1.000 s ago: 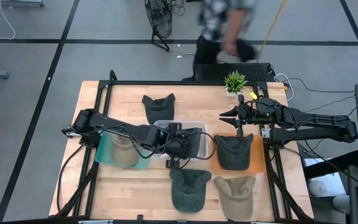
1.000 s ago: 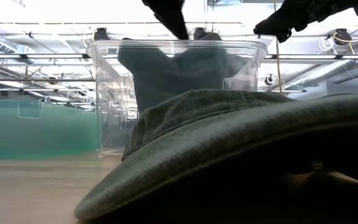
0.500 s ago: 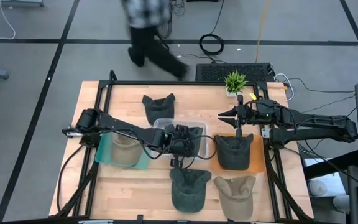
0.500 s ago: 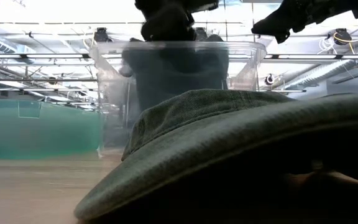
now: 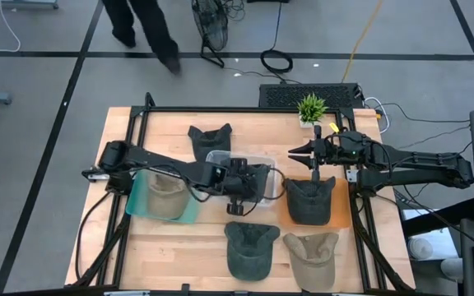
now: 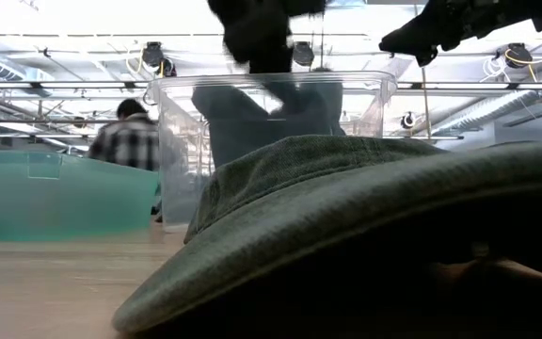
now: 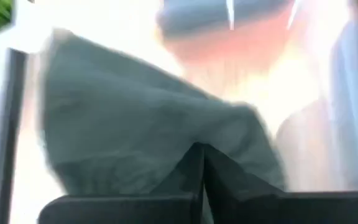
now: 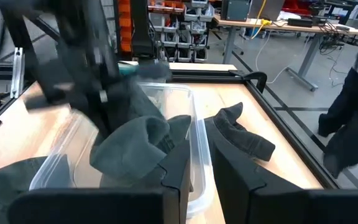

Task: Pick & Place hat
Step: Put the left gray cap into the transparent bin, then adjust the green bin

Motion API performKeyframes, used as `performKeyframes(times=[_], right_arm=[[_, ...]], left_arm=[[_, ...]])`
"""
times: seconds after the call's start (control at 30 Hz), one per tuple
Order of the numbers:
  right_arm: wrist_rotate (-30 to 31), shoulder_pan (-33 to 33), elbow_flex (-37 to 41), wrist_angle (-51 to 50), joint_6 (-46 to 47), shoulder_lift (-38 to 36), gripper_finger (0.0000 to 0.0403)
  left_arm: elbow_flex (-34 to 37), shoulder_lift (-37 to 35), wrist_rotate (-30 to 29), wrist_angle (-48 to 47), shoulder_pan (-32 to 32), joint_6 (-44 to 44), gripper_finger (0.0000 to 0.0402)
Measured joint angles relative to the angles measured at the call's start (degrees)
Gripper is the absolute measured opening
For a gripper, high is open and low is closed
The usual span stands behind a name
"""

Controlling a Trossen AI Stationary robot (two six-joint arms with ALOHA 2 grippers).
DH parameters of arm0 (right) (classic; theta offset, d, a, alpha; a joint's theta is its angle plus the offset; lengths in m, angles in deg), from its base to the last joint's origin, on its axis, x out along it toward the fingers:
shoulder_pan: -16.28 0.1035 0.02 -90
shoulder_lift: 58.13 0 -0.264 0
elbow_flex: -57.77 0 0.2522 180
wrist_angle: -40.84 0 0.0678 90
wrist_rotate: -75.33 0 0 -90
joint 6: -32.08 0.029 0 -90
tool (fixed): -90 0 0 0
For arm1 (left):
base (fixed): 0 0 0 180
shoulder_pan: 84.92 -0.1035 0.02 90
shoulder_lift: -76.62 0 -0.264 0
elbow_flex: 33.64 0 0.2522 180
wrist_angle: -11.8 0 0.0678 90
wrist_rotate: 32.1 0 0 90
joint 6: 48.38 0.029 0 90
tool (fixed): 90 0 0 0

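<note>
The left gripper (image 5: 239, 182) is clenched on a dark hat (image 5: 252, 175) in the clear bin (image 5: 217, 156). The right gripper (image 5: 301, 153) hovers by the table's (image 5: 171, 247) far edge, slightly open; a person (image 5: 142, 25) walks beyond

Overhead looks down; low view (table-level) shares the bin (image 5: 241, 177).

Grey floor (image 5: 39, 82) crossed by dark tape lines surrounds the table. A floor fan (image 5: 210, 25) stands beyond the far edge, near coiled cables (image 5: 280, 59). A person (image 5: 142, 25) walks past. Desks (image 8: 272, 28) and parts shelving (image 8: 179, 37) fill the room; bright ceiling light (image 6: 92, 19) overhead
</note>
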State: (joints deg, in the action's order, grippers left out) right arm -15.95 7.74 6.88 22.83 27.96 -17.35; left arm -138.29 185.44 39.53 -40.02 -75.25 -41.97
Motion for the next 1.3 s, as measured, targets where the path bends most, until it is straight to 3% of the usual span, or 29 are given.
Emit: performKeyframes(times=[0.23,0.6,0.83,1.0,1.3], right_arm=[[0.0,0.0,0.0,0.1,0.0,0.0,0.0059],[0.0,0.0,0.0,0.0,0.0,0.0,0.0059],[0.0,0.0,0.0,0.1,0.0,0.0,0.0059],[0.0,0.0,0.0,0.1,0.3,0.0,0.0059],[0.0,-0.1,0.0,-0.3,0.0,0.0,0.0059]], left_arm=[[-2.0,-3.6,0.4,-1.5,2.7,-3.4,0.0008],[-2.2,-5.9,6.8,-0.8,9.6,-6.9,0.009],[-2.2,-7.9,-4.3,-3.9,11.4,-1.4,0.0134],[-1.8,-12.5,-10.4,-10.7,6.1,-3.4,0.0135],[5.9,-26.5,-6.9,-11.4,-7.6,-2.5,0.0102]])
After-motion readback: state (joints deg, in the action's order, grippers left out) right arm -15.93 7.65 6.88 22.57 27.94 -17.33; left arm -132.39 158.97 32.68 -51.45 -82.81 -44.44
